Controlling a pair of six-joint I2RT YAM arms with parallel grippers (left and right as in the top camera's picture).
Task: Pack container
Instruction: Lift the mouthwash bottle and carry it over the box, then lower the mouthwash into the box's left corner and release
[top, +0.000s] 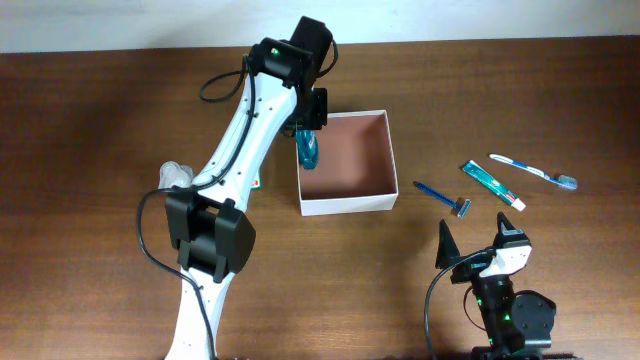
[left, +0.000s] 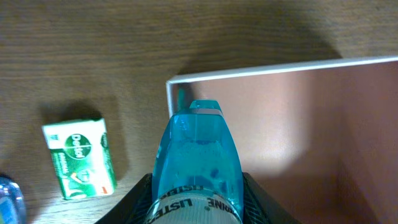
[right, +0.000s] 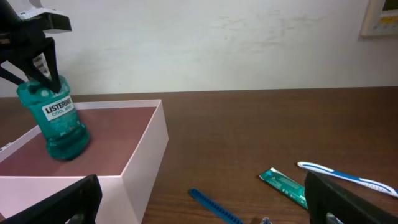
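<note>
Mouthwash bottle (right: 56, 121), pinched by the neck in the left gripper (right: 40, 78), hangs at the far left corner of the container (top: 345, 205), seemingly for packing, while the right gripper (top: 475, 232) waits, spread wide.

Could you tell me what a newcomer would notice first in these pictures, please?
The left hand grips a teal mouthwash bottle by its top, tilted just inside the container at its left wall. To the container's right, a razor, toothpaste tube and toothbrush lie on the table.
</note>
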